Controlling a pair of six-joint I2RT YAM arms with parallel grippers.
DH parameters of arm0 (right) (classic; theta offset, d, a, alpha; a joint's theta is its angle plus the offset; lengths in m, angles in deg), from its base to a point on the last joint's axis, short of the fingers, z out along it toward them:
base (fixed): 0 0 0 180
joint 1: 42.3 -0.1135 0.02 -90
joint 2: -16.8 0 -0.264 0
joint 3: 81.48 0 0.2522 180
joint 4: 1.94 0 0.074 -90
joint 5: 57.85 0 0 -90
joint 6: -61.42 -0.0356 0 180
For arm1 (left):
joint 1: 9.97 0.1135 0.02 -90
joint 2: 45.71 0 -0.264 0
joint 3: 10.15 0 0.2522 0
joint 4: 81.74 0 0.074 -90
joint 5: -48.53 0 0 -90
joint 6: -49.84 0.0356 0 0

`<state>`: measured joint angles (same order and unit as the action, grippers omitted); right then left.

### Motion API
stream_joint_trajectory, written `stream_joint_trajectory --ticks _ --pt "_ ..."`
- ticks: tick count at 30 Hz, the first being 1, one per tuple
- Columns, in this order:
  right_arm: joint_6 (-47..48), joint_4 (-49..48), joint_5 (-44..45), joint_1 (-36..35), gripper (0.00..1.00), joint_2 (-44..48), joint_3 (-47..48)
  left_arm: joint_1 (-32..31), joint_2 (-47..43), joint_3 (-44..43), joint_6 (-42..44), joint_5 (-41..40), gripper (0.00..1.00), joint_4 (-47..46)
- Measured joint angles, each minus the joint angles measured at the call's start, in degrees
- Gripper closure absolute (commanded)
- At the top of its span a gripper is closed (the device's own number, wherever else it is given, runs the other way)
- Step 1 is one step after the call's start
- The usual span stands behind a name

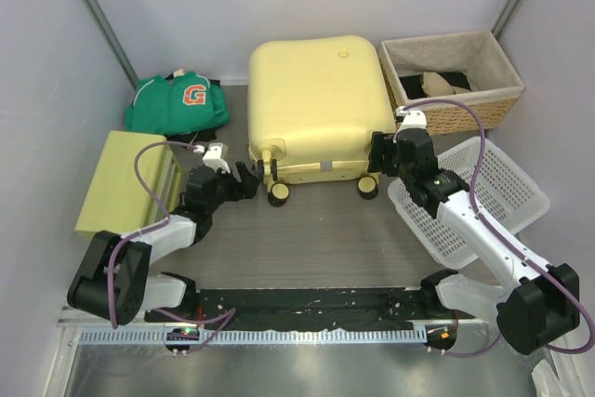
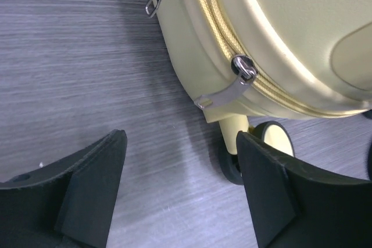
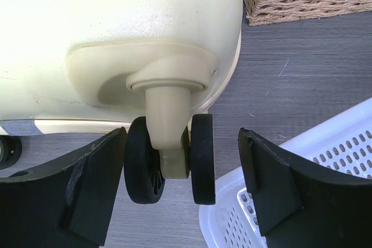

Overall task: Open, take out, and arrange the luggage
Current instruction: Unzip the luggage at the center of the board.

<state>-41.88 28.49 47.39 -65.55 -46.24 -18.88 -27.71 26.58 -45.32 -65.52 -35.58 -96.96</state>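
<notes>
Nearest the arms, the grey wood-grain table [image 1: 316, 248] runs bare up to the wheeled end of the luggage [image 1: 316, 104]. The luggage lies flat in the middle of the table with its shell closed and its wheels toward the arm bases. The left gripper [image 2: 181, 139] sits just short of the luggage's near left corner. Its fingers are spread wide with only table between them and hold nothing. A silver zipper pull [image 2: 232, 88] hangs on that corner above the left wheel [image 2: 256, 152], with the zipper [image 2: 215, 15] running up the edge. The right gripper [image 3: 181, 135] is at the luggage's near right corner. Its jaws are wide and straddle the twin black right wheel [image 3: 203, 158]; one finger is close against the wheel and the other stands apart, with no grip made. A white perforated basket [image 1: 507, 183] lies just right of the luggage, under the right arm. A yellow-green box [image 1: 121, 178] lies well to the luggage's left. Farther back, a green jersey [image 1: 177, 104] lies beside the luggage's left side, and a wicker basket [image 1: 502, 104] stands just beside its far right corner.
</notes>
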Motion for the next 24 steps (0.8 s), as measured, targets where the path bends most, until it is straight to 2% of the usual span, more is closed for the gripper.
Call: stream_joint_trajectory --ticks 7,15,21,23,24 --pt "0.09 -0.37 0.02 0.00 0.16 0.00 0.00 0.00 6.38 -3.28 4.81 2.27 0.34 -3.50" --pt "0.11 -0.37 0.04 0.00 0.17 -0.59 0.00 0.00 8.13 -5.31 9.03 3.65 0.55 -4.48" --pt "0.13 -0.37 0.02 0.00 0.18 -1.33 0.00 0.00 8.55 -5.84 10.47 4.57 0.85 -5.11" --pt "0.13 -0.39 -0.07 0.00 0.19 -1.55 0.00 -0.04 8.55 -5.86 10.88 4.85 0.92 -5.14" --pt "0.11 -0.39 -0.11 0.00 0.20 -1.64 0.00 -0.04 8.55 -5.88 10.97 5.01 0.99 -5.14"
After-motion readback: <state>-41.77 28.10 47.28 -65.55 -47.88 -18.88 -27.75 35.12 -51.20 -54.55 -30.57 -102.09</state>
